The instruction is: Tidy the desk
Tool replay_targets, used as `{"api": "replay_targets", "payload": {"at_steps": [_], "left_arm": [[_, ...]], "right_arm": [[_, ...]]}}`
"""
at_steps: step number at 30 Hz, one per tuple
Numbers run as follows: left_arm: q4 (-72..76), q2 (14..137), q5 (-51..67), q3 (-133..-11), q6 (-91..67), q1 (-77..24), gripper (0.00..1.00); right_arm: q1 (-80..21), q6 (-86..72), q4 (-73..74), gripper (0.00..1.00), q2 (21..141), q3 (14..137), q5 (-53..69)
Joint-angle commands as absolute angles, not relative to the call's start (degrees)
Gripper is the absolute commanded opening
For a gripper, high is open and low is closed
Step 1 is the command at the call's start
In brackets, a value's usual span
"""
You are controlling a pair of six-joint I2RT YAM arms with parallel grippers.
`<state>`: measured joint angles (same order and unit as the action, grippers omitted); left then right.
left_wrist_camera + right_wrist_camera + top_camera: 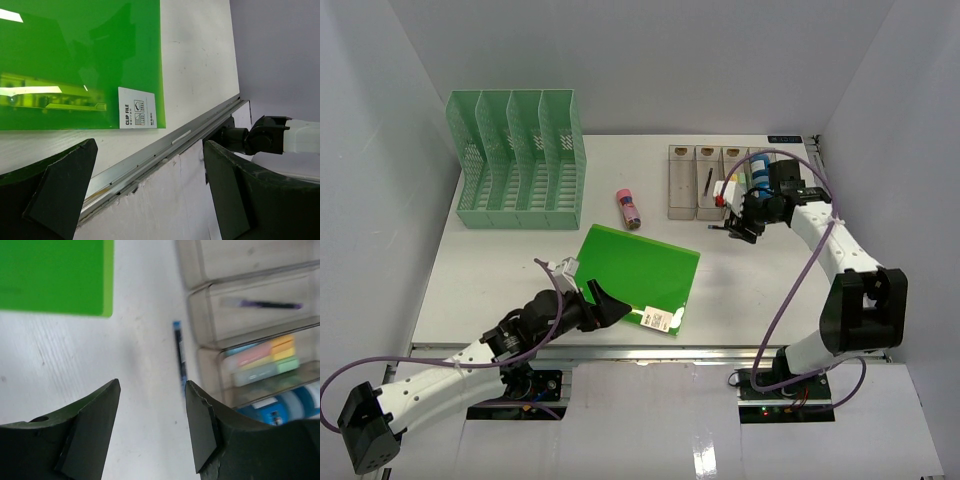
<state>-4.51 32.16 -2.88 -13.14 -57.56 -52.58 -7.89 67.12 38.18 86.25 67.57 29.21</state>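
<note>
"How far along is the desk (500, 290)?"

"About halfway, as a guess. It spans the grey-walled booth. The green file rack (517, 165) at its back left shows nothing in its slots, and the green clip file (635, 270) lies flat near the front rail. The left gripper (610, 302) gapes wide at its near edge, holding nothing."

"And the clear tray (672, 185)?"

"Partly stocked. A pink tube (628, 208) lies loose between rack and tray. A blue pen (179, 355) lies just beside the tray, below the right gripper (152, 385) — jaws parted, empty."
</note>
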Motion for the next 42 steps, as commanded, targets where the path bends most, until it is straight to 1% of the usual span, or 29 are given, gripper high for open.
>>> {"api": "replay_targets", "payload": {"at_steps": [1,12,27,35,37,42], "left_arm": [[-2.86,32.12,-1.8,-12.28,-58.56,-52.38,0.98],[-1.58,35.56,-1.14,-12.99,-58.38,-52.38,0.98],[-1.22,36.81,-1.15,-13.44,-58.28,-52.47,0.98],[-1.32,36.48,-1.14,-13.27,-58.45,-52.47,0.98],[-1.41,36.3,-1.14,-13.18,-58.53,-52.38,0.98],[-1.18,36.7,-1.01,-13.18,-58.71,-52.38,0.98]], "right_arm": [[-7.78,75.54,41.81,0.6,90.51,68.74,20.47],[-9.99,70.72,35.52,0.62,103.03,74.25,10.54],[-10.46,68.91,33.65,0.61,111.17,78.64,7.58],[-10.46,68.55,35.67,0.55,113.98,80.5,7.82],[-10.46,68.53,37.68,0.51,114.64,81.53,8.49],[-10.51,68.59,41.49,0.43,115.66,81.95,10.84]]}}
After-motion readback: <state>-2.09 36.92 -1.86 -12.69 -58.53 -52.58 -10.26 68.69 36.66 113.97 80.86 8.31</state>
